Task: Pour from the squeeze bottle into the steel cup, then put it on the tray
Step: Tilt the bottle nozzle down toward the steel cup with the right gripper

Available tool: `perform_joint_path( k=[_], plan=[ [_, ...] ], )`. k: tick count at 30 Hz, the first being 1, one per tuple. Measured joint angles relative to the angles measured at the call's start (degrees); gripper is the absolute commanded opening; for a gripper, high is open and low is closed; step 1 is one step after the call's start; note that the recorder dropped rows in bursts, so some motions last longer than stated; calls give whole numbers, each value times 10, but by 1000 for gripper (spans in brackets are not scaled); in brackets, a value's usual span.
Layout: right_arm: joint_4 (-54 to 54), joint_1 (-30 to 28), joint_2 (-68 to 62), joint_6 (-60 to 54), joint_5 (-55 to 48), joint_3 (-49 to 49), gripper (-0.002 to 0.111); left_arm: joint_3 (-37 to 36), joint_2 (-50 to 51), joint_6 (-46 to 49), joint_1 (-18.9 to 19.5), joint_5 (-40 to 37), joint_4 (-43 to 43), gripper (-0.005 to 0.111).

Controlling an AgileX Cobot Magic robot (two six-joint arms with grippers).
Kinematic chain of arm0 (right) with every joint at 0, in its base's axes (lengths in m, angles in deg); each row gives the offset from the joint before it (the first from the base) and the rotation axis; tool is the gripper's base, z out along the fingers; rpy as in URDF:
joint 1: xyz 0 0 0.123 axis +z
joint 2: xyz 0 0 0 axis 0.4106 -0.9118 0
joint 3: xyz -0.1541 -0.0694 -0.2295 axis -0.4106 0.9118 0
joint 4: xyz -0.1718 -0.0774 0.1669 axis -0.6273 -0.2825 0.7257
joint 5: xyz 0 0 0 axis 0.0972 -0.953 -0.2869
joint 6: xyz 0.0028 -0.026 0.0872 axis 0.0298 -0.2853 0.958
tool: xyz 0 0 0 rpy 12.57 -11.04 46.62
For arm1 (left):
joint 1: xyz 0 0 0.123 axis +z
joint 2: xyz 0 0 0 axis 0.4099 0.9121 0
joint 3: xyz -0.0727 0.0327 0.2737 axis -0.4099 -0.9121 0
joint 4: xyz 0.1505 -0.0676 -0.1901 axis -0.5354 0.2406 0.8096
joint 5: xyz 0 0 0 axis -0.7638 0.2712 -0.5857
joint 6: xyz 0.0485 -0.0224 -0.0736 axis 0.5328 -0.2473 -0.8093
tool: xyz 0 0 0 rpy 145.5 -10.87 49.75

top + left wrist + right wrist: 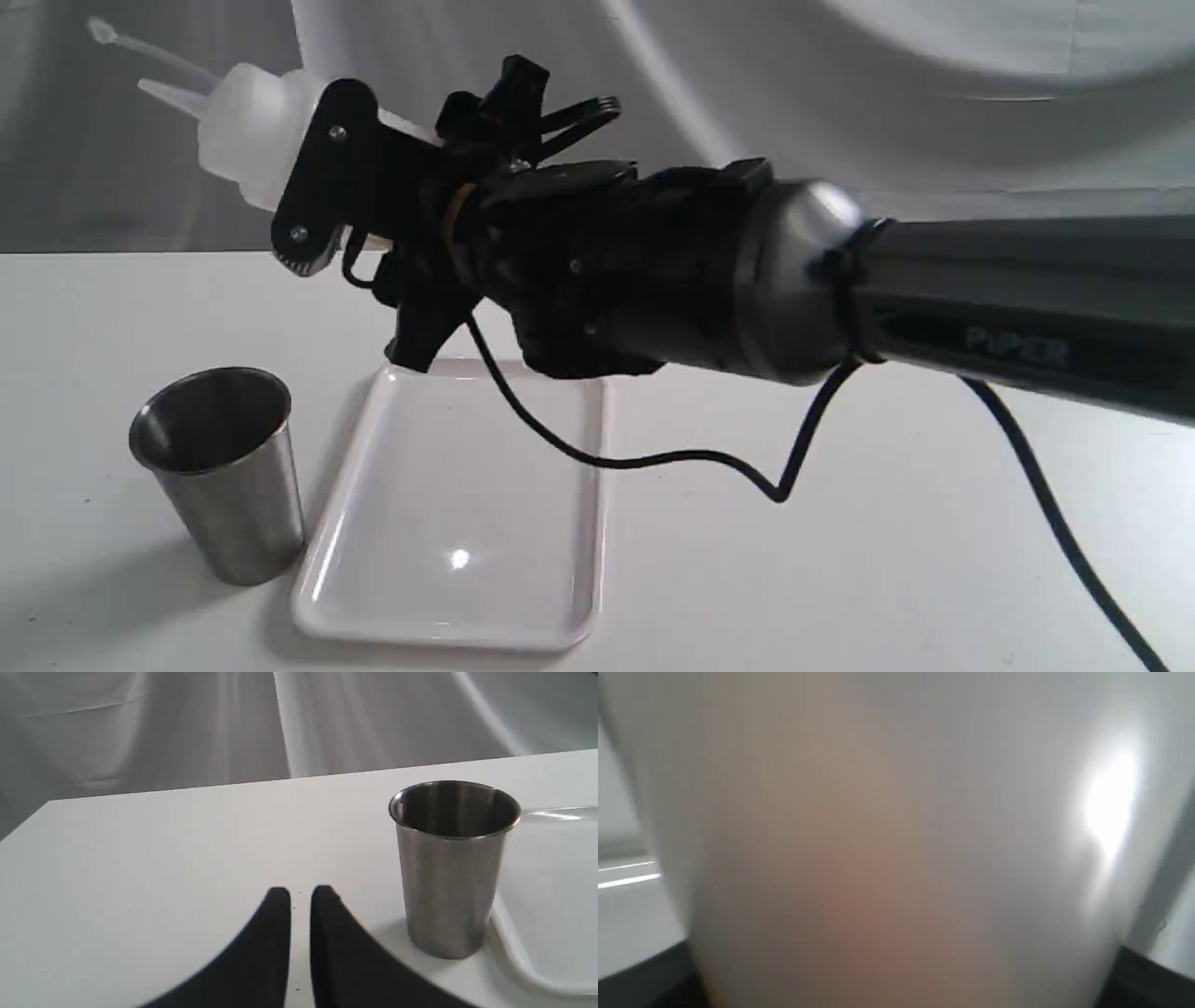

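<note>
High in the exterior view the translucent white squeeze bottle (245, 131) lies tilted almost on its side, its nozzle (168, 94) and cap strap (140, 51) pointing left and slightly up. My right gripper (313, 182) is shut on its body. The bottle (896, 849) fills the right wrist view as a blur with an orange tint. The steel cup (222, 471) stands upright on the table, well below the nozzle, with its dark interior showing. Right beside the cup lies the white tray (457, 504). My left gripper (300, 896) hovers well above the table away from the cup (451, 872), its fingers nearly touching with nothing between them.
A black cable (653, 459) droops from the right arm (980, 299) over the tray's far end and the table to the right. Grey cloth (187, 728) hangs behind the white table (140, 858). The tray's rim (518, 956) sits just beside the cup's base.
</note>
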Motion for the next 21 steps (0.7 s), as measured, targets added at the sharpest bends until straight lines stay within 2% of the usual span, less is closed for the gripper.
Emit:
perform_joint_path(
  k=[21],
  plan=[
    [-29,33,-32,-33,-88,0,0,0,0,0,0,0,0,8]
  ],
)
